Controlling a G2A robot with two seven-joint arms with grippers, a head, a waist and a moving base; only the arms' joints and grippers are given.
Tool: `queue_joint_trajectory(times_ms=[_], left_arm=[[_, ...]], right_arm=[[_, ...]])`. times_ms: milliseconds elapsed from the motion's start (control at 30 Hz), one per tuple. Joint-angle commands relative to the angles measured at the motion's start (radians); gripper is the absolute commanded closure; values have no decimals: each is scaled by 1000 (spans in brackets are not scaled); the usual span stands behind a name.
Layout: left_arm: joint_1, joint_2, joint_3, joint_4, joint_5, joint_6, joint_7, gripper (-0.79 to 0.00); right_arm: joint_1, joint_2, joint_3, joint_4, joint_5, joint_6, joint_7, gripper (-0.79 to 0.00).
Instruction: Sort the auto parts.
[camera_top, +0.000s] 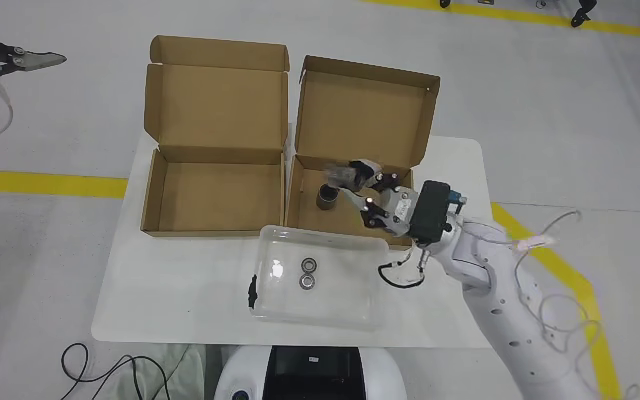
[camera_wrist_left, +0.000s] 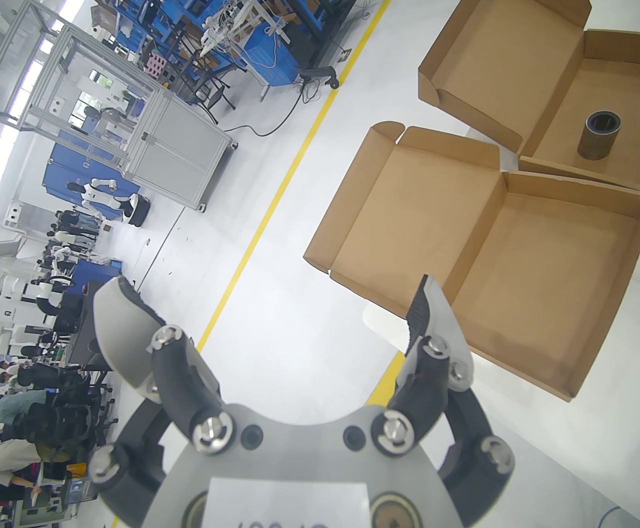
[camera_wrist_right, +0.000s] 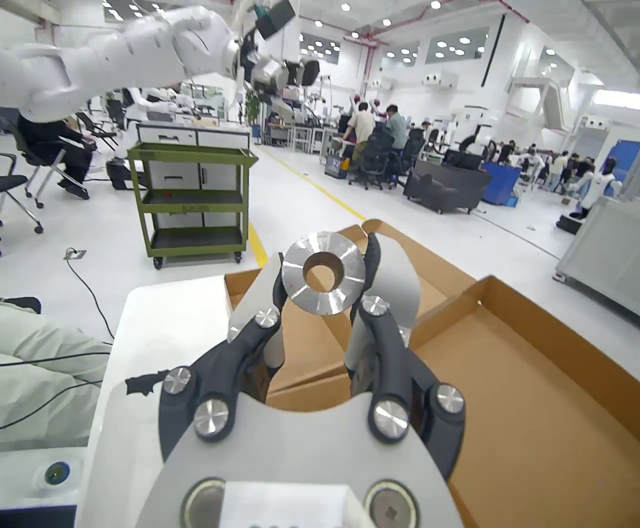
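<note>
Now, right gripper (camera_wrist_right: 325, 257) clamping silver ring (camera_wrist_right: 305, 295) — bore toward its wrist, left gripper (camera_wrist_left: 272, 285) splayed.

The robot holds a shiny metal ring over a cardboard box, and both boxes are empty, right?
Not both: the top view shows a dark cylinder in the right-hand box. The right gripper does hold the shiny metal ring over that box.
</note>
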Motion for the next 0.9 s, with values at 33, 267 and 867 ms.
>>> queue_joint_trajectory(times_ms=[33,267,867], left_arm=[[0,0,0,0,0,0,0,-785],[0,0,0,0,0,0,0,-785],[0,0,0,0,0,0,0,-785]], right_arm=[[-22,4,10,11,-19,19,49,0],[-38,9,13,56,-12,40,203,0],[136,-15,-95,294,45,131,604,0]])
